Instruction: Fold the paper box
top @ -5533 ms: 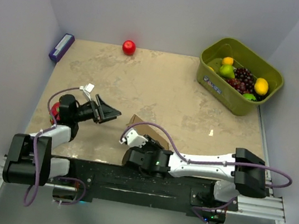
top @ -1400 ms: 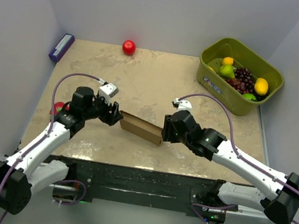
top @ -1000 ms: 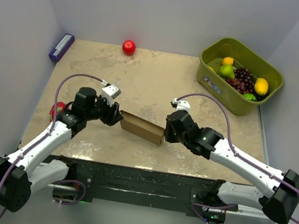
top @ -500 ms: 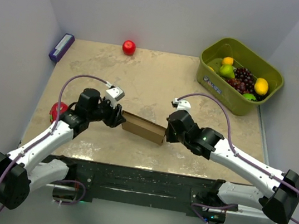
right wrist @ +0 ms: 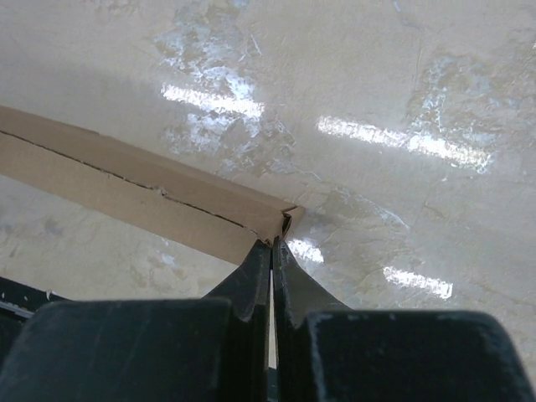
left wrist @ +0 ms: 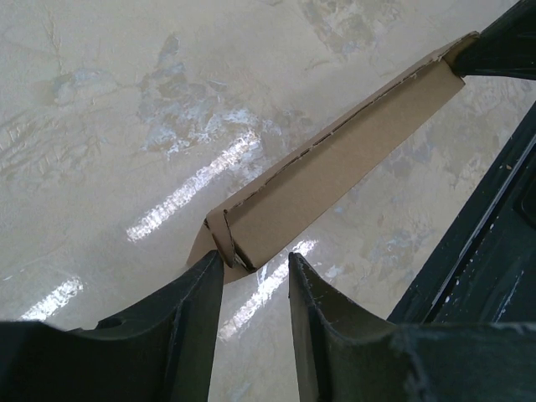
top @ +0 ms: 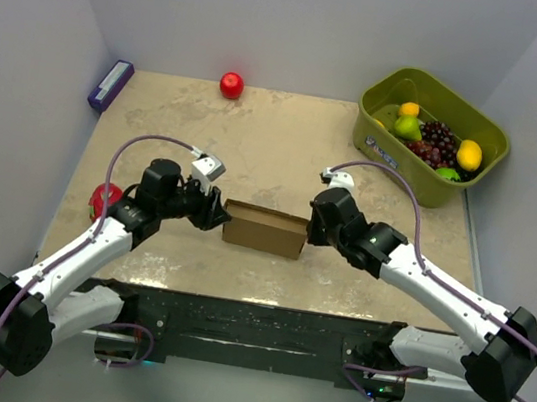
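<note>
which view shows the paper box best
Top external: the whole paper box shows, end to end. Left wrist sees it lengthwise from one end; right wrist catches only one corner and part of its side.

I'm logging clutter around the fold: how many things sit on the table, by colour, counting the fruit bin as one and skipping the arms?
Red round things: 2
Brown paper box: 1
Purple block: 1
Green bin: 1
Total: 5

Slim brown paper box [top: 264, 229], partly folded
</note>
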`<state>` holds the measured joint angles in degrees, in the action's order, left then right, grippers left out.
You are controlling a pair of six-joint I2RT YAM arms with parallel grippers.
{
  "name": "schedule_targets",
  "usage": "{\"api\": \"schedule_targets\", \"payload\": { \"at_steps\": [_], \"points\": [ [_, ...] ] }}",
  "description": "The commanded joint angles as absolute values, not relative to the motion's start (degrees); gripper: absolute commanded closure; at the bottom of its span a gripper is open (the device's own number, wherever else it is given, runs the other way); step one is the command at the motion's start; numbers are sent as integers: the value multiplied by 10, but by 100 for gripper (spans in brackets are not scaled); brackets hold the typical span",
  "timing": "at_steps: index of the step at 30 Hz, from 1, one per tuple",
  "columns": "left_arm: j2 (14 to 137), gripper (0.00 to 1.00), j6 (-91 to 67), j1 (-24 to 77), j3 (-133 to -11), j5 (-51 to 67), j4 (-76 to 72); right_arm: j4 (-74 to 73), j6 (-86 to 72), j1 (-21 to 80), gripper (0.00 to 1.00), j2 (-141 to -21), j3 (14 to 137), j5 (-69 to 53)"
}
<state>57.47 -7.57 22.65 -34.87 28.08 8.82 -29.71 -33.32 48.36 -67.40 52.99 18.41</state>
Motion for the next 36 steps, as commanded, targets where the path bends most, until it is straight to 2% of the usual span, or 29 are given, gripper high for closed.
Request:
{"api": "schedule_targets", "payload": {
  "at_steps": [1,8,13,19,22,36],
  "points": [
    [563,58,-98,234,-354,288,57,-264,-308,471,100,-685,529,149],
    [570,58,-121,233,-352,290,41,-261,-309,466,100,-682,520,150],
    [564,56,-129,234,-357,248,50,-258,-310,467,100,-679,513,149],
    [549,47,-144,232,-359,203,42,-260,-305,467,100,-669,513,147],
    [550,45,-151,226,-359,189,43,-262,-302,467,100,-669,515,143],
    [585,50,-154,224,-356,221,58,-262,-301,466,100,-672,516,143]
  ]
}}
